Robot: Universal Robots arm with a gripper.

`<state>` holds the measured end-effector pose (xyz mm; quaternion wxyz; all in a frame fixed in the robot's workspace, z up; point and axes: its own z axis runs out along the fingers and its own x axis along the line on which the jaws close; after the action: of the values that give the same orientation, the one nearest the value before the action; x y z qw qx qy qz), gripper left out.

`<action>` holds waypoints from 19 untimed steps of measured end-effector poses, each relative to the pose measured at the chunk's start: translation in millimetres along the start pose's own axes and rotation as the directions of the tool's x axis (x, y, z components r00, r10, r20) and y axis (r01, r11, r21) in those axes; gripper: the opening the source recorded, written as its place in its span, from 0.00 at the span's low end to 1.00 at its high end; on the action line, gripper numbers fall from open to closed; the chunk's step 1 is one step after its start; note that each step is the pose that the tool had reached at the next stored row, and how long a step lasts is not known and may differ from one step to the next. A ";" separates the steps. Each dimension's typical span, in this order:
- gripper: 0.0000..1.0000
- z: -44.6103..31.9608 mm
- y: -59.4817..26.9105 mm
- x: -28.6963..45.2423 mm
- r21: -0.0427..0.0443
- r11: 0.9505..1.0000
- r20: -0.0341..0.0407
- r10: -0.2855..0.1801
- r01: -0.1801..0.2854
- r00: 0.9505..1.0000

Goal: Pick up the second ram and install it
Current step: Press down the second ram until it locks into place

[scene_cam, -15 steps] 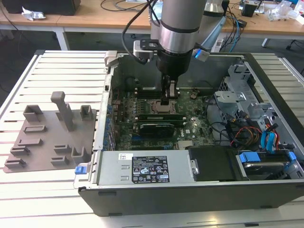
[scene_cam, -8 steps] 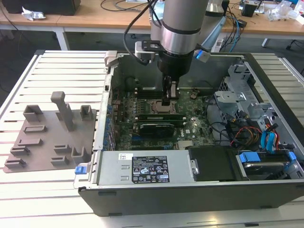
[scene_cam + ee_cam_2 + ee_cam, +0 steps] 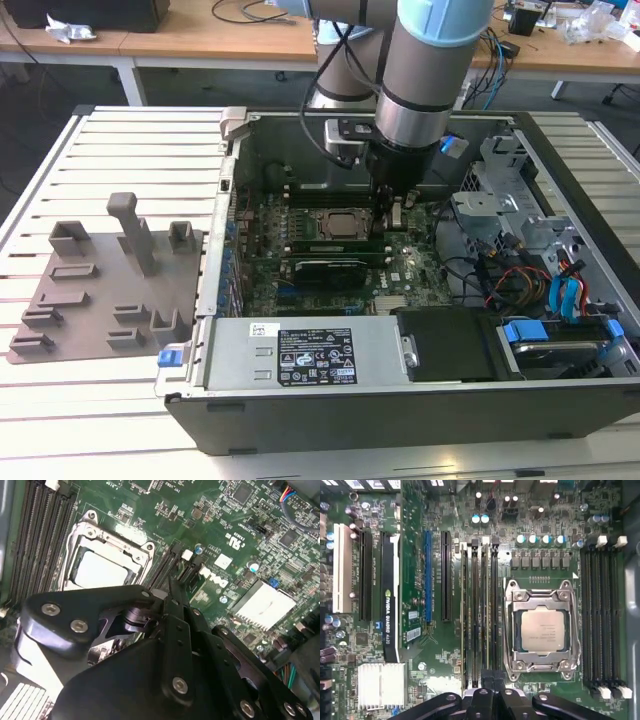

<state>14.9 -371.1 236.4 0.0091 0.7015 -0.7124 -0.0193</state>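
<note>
The second ram (image 3: 332,241) is a thin green stick standing on edge in the slot bank beside the CPU socket (image 3: 335,222), inside the open computer case. In the first wrist view it runs as a narrow line (image 3: 488,615) among the dark slots next to the socket (image 3: 542,627). My gripper (image 3: 396,222) reaches down into the case at the end of that slot bank. Its black fingers are shut together, with the tips (image 3: 490,677) over the stick's end. I cannot tell whether they touch it. The second wrist view has the fingertips (image 3: 172,586) just short of the slots beside the socket (image 3: 107,565).
A grey plastic tray (image 3: 100,290) with raised blocks lies at the exterior view's left of the case. A black card (image 3: 325,267) sits near the slots. The power supply (image 3: 300,360) fills the case front. Drive bays and cables (image 3: 530,285) crowd the exterior view's right.
</note>
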 end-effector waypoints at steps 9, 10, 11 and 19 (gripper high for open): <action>0.10 -8.5 15.1 0.1 0.007 1.000 -0.002 0.000 0.000 1.000; 0.10 -7.9 25.8 0.3 0.008 1.000 -0.002 0.000 0.000 1.000; 0.10 -7.1 35.7 0.4 0.009 1.000 -0.002 0.000 0.000 1.000; 0.10 6.9 101.0 1.6 0.014 1.000 -0.002 0.000 0.000 1.000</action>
<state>-86.3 -371.1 233.5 0.0046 0.7015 -0.7125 -0.0136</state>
